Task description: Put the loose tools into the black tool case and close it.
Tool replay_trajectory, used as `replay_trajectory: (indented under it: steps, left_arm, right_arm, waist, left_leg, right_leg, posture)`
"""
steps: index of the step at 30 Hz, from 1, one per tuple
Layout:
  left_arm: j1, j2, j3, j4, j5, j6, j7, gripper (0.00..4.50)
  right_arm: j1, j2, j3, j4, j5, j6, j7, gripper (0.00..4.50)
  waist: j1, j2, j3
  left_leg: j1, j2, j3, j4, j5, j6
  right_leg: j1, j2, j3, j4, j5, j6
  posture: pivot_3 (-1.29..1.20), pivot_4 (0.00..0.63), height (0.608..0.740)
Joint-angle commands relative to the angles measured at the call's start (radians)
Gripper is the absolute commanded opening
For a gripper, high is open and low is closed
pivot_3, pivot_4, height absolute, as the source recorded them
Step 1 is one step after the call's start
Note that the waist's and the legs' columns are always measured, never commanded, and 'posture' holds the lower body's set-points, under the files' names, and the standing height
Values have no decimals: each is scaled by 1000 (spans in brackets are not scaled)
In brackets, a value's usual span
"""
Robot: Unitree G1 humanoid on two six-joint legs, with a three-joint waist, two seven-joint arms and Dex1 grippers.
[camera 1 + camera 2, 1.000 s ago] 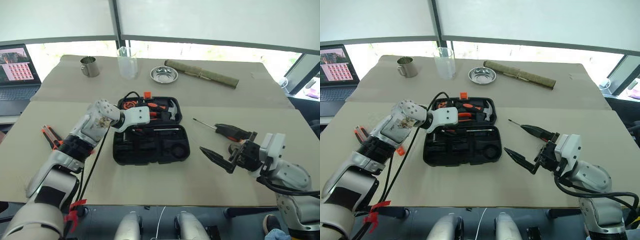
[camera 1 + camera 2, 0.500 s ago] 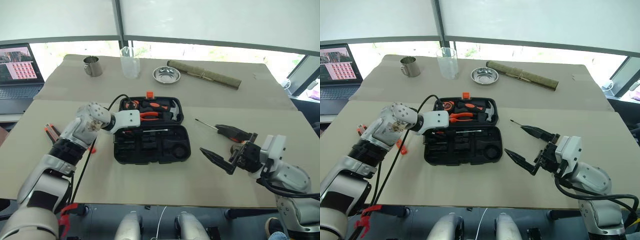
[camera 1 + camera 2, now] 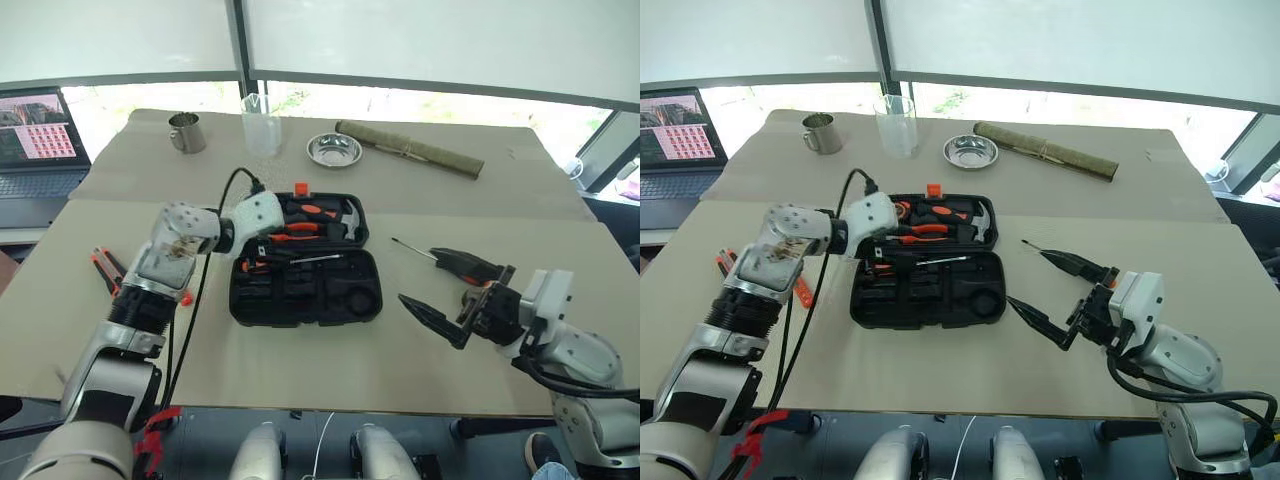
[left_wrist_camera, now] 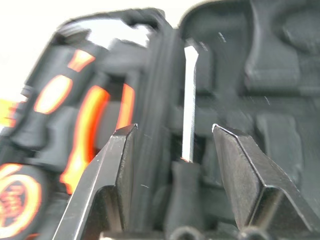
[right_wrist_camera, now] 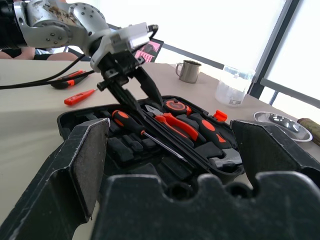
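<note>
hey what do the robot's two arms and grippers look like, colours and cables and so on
Both arms are glossy white and grey shells with black ribbed joint sections. A loose black cable runs along the left arm, with red tape low on it. The left gripper and right gripper each have a white housing and two black, tapered, wedge-like fingers. A black cable trails beneath the right arm.

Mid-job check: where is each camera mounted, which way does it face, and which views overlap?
Left eye, right eye: on the head, looking forward and down over the table, the open black tool case and both arms; the two share the whole scene.
Left wrist: on the left arm, looking along its open left gripper into the case at a screwdriver lying in its slot.
Right wrist: on the right arm, looking past its open right gripper across the case toward the left gripper and a steel mug.
Both wrist views share the case and that screwdriver.
</note>
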Motion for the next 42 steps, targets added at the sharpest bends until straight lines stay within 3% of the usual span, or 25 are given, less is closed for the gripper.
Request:
replay_trajectory:
  steps: [1, 4, 5, 22, 26, 30, 34, 39, 40, 42]
  left_arm:
    - [45, -36, 60, 56, -48, -21, 62, 1173]
    - [68, -52, 56, 95, -47, -55, 73, 89]
    - [70, -57, 54, 101, -50, -55, 72, 25]
    - [95, -90, -100, 151, 63, 68, 89, 25]
    - [129, -105, 39, 84, -60, -31, 96, 25]
    - [210, -39, 227, -17, -253, -122, -24, 1173]
    - [313, 61, 338, -72, -349, -239, -154, 2444]
    - [509, 170, 461, -251, -557, -140, -316, 4178]
    - [540, 180, 476, -284, -587, -122, -323, 4444]
    - [604, 197, 502, -342, -632, -75, -320, 4444]
  right_arm:
    - [-18, 3, -3, -51, 13, 24, -26, 4500]
    - [-27, 1, -8, -50, 16, 35, -32, 4500]
    - [-30, 1, -9, -48, 17, 37, -32, 4500]
    - [-3, 29, -26, 17, -3, -10, 4, 4500]
    - [29, 31, -72, 43, 1, -24, -6, 4500]
    - [133, 15, -192, 115, 19, -65, 42, 4500]
    - [231, 9, -293, 228, -18, -160, 98, 4500]
    - [306, -1, -377, 445, -73, -279, 148, 4500]
    - [311, -6, -382, 476, -80, -295, 158, 4500]
    - [284, -32, -382, 520, -87, -302, 172, 4500]
  waist:
    - [0, 0, 0]
    - [0, 0, 0]
    - [0, 0, 0]
    - [11, 4, -3]
    - [10, 4, -3]
    - [10, 4, -2]
    - [6, 4, -3]
    - [-7, 5, -3]
    - [-8, 5, -3]
    - [-9, 6, -2]
  left_leg:
    - [0, 0, 0, 0, 0, 0]
    - [0, 0, 0, 0, 0, 0]
    - [-1, 0, 0, 0, 0, 0]
    - [6, -1, 2, 0, 0, 0]
    - [9, -1, 2, -1, 0, 1]
    - [5, 0, 2, 0, -1, 1]
    - [2, 1, 1, -1, 0, 1]
    - [7, 2, 5, -2, -1, 1]
    - [9, 2, 5, -2, -1, 1]
    - [10, 5, 5, -2, -1, 1]
  right_leg:
    - [0, 0, 0, 0, 0, 0]
    - [0, 0, 0, 0, 0, 0]
    - [0, 0, 0, 0, 0, 0]
    - [7, 0, 0, -1, 0, 0]
    - [11, 0, 0, -2, 0, 0]
    - [6, 0, -1, -2, 0, 0]
    - [1, 0, 0, -1, 0, -1]
    - [7, -1, 1, -3, 0, -1]
    - [8, -1, 1, -3, 0, -1]
    - [10, -1, 0, -3, 0, -1]
  posture:
    - [0, 150, 740]
    - [0, 150, 740]
    - [0, 150, 740]
    - [0, 150, 740]
    - [0, 150, 740]
    - [0, 150, 740]
    - [0, 150, 740]
    - [0, 150, 740]
    - [0, 150, 740]
    - [0, 150, 740]
